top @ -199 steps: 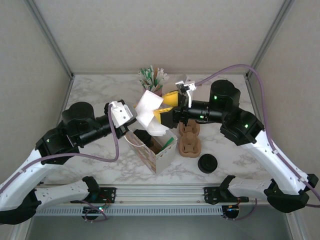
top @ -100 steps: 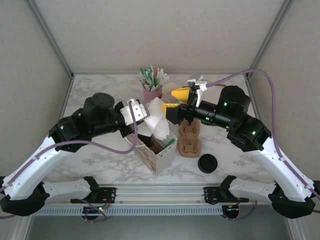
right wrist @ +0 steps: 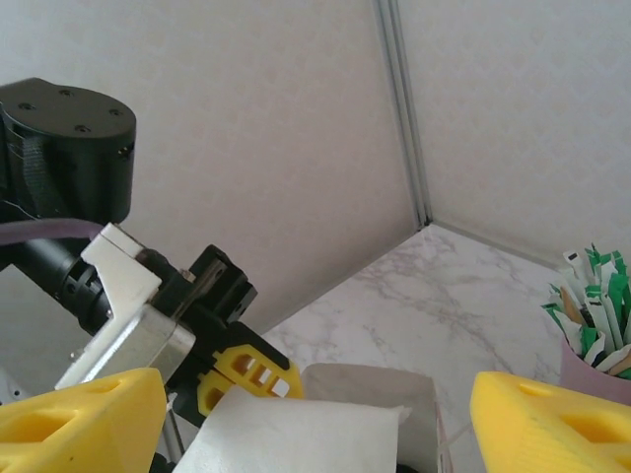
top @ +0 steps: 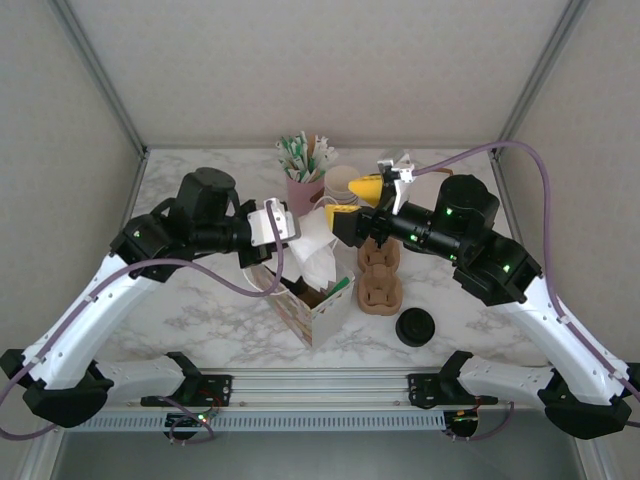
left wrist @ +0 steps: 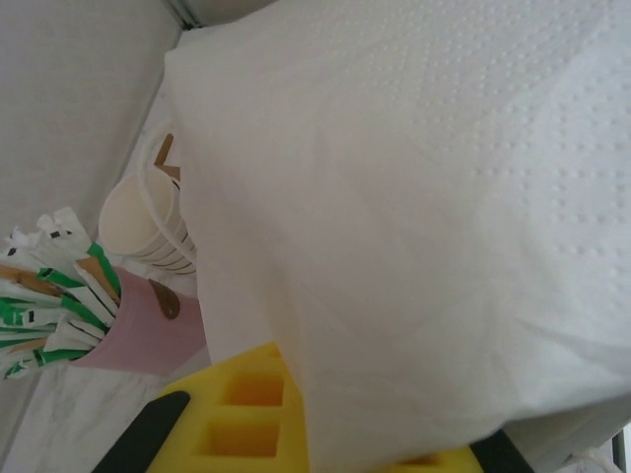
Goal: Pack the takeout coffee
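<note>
The left gripper (top: 287, 228) is clamped tight on a white paper napkin (top: 312, 248), its yellow fingers pinching one edge so that the sheet hangs crumpled right above the open mouth of the patterned paper bag (top: 322, 318), the lower folds reaching down to its rim. The right gripper (top: 352, 202) hovers just beyond the bag, on its far right side, jaws spread wide and holding nothing, facing the napkin across the bag. The takeout coffee cannot be made out for certain: a dark shape (top: 288, 282) in the bag's mouth, half hidden under the napkin, may be its black lid, so it is most likely packed inside already. A green-tipped item (top: 340, 286) pokes up at the bag's right corner. To the right of the bag lies a brown moulded cup carrier (top: 380, 280), with a loose black lid (top: 414, 327) nearer the arms' bases; behind the bag stand a pink cup of sachets (top: 305, 182) and stacked cream paper cups (top: 342, 180). By this reading the packing is well along: the napkin remains to be lowered in and released.
</note>
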Controlling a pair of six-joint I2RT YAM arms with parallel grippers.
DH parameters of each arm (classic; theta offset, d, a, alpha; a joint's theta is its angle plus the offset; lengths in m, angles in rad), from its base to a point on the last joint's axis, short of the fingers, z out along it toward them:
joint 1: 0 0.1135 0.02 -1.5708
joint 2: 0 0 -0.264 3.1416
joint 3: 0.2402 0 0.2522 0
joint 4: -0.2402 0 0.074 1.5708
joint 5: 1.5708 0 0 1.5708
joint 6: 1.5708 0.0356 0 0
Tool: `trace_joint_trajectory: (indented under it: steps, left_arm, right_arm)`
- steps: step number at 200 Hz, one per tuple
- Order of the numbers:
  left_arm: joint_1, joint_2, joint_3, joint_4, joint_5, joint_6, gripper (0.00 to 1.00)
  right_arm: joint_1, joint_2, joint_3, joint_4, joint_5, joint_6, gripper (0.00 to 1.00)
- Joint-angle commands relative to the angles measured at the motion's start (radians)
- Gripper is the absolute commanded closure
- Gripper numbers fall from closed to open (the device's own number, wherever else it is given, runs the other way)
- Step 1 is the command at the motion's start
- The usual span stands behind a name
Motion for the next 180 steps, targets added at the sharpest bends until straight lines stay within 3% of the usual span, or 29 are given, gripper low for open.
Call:
trace_joint_trajectory:
  steps: [1,76,134,180]
  left_arm:
    - [0.013,-0.012,-0.039,0.039,0.051,0.073,1.00]
    - [0.025,0.064,-0.009,-0.021,0.002,0.102,1.00]
    - [0.028,0.084,0.008,-0.078,0.026,0.102,1.00]
    - [0.028,0.081,0.007,-0.084,0.016,0.104,0.78]
  right_arm:
    - [0.007,-0.015,-0.012,-0.003,0.021,0.011,0.19]
    - [0.007,-0.011,-0.020,-0.037,0.034,0.024,0.19]
    - [0.007,0.004,-0.023,-0.061,0.051,0.034,0.19]
    - [0.006,0.023,-0.024,-0.086,0.056,0.040,0.19]
